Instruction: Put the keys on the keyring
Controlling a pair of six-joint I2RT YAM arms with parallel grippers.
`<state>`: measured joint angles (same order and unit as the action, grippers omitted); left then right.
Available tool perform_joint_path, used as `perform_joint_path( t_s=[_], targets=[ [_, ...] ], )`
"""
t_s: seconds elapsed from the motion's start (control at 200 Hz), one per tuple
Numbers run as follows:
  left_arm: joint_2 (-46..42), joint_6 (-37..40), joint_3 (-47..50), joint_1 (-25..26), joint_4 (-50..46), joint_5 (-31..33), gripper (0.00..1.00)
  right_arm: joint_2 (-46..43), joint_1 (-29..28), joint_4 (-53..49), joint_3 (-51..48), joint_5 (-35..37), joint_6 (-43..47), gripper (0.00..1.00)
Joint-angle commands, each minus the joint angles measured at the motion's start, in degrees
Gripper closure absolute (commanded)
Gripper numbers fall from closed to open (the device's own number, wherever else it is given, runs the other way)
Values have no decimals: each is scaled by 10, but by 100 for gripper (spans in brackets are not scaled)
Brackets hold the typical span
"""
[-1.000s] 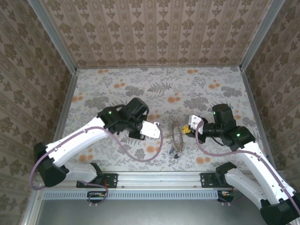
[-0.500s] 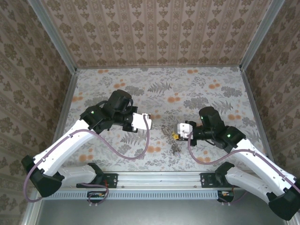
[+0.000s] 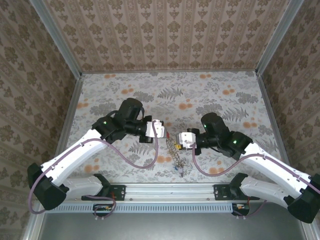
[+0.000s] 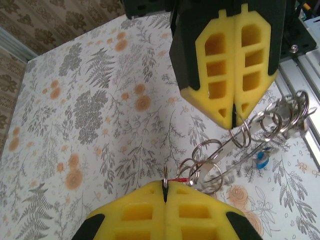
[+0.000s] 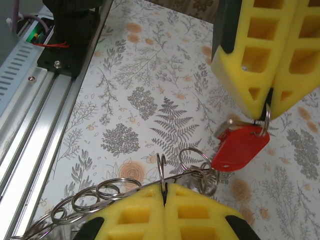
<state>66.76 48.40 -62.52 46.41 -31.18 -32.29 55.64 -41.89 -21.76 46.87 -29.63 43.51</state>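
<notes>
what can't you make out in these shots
- Top external: keys on the keyring too small to count.
- Left wrist: blue key half hidden behind the keyring; red key a sliver at the left jaws.
- Right wrist: keyring's end cut off by bottom edge.

Between left gripper (image 4: 165, 186) and right gripper (image 4: 233, 120), keyring (image 3: 176, 150) seemingly bars passage.

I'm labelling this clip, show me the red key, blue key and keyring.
red key (image 5: 239, 148): right wrist view, plastic head.
blue key (image 4: 260, 160): left wrist view, plastic head.
keyring (image 4: 274, 121): left wrist view, linked rings.
</notes>
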Motion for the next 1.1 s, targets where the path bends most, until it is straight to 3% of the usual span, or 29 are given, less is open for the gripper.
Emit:
perform_joint_path(
  t_s=[0.0, 0.55, 1.095],
  targets=[
    [6, -5, 5, 2, 3, -40, 100, 0, -10, 40, 25, 25, -15, 100],
    [21, 7, 25, 37, 22, -14, 100, 35, -12, 13, 50, 43, -54, 100],
    [-14, 36, 62, 42, 46, -8, 100, 29, 27, 22, 37, 25, -118, 100]
  ],
)
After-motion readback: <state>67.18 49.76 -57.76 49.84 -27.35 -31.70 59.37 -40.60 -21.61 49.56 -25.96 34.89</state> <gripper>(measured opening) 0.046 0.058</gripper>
